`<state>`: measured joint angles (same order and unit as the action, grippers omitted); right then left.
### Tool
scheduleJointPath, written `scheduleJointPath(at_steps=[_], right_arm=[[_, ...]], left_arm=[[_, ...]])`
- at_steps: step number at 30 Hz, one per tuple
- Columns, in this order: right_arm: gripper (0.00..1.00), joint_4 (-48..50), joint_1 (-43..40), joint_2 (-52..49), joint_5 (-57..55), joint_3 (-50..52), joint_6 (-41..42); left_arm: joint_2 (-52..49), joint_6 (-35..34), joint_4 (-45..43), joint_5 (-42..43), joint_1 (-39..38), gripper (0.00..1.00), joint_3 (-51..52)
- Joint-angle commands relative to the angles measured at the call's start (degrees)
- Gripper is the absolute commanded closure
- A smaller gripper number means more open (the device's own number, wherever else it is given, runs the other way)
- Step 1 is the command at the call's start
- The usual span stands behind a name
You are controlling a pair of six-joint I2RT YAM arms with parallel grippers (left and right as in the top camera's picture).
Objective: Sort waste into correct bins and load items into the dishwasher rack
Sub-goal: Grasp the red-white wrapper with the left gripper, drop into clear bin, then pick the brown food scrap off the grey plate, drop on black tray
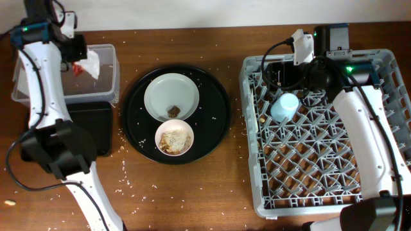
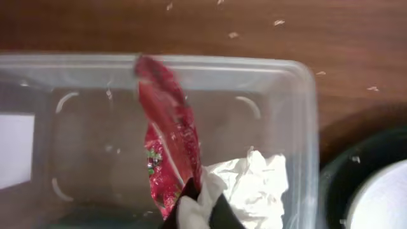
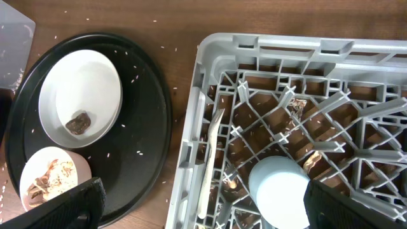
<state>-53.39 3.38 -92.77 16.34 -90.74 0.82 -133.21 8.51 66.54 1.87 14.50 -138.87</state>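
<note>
Over the bench (image 1: pixel 212 192), left pincer (image 2: pixel 198 217) held wrapper (image 2: pixel 166 127) and napkin (image 2: pixel 254 184) above the tub (image 2: pixel 305 127); right pincer (image 3: pixel 210 205), spread empty over the cup (image 3: pixel 280 191), likely needed the plate (image 3: pixel 79 95) next.
</note>
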Motion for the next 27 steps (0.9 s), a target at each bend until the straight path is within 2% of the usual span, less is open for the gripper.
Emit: scheduleJointPath(at_steps=[1, 2, 5, 9, 12, 15, 17, 19, 23, 26, 27], right_arm=[[0.01, 0.0, 0.0, 0.1, -0.5, -0.2, -0.4], [0.01, 0.0, 0.0, 0.1, -0.5, -0.2, -0.4], [0.01, 0.0, 0.0, 0.1, -0.5, -0.2, -0.4], [0.01, 0.0, 0.0, 0.1, -0.5, -0.2, -0.4], [0.01, 0.0, 0.0, 0.1, -0.5, -0.2, -0.4], [0.01, 0.0, 0.0, 0.1, -0.5, -0.2, -0.6], [0.01, 0.0, 0.0, 0.1, -0.5, -0.2, -0.7], [0.01, 0.0, 0.0, 0.1, -0.5, -0.2, -0.6], [0.01, 0.0, 0.0, 0.1, -0.5, -0.2, -0.6], [0.01, -0.2, 0.0, 0.1, -0.5, -0.2, -0.6], [0.01, -0.5, 0.0, 0.1, -0.5, -0.2, -0.6]], left_arm=[[-4.6, -2.5, -0.1, 0.0, 1.2, 0.32, -0.8], [-4.7, -2.5, 0.0, 0.0, 1.2, 0.01, -0.8], [-4.4, -2.5, 1.3, 0.3, 1.1, 0.01, -3.4], [-4.3, -0.1, 14.1, 3.8, -2.8, 0.01, -15.1], [-5.6, 0.8, 20.6, 10.4, -12.9, 0.01, -15.3], [-7.5, 2.9, 23.8, 10.4, -20.9, 0.02, -11.6], [-7.9, 6.6, 22.6, 9.2, -26.3, 0.02, -7.1], [-8.6, 6.4, 19.1, 4.3, -29.9, 0.04, -3.2], [-10.4, 4.7, 7.9, 2.7, -34.8, 0.06, 6.3], [-10.4, 4.4, 6.6, 0.0, -35.8, 0.08, 6.6], [-10.4, 0.4, 6.8, -2.7, -35.3, 0.09, 6.6]])
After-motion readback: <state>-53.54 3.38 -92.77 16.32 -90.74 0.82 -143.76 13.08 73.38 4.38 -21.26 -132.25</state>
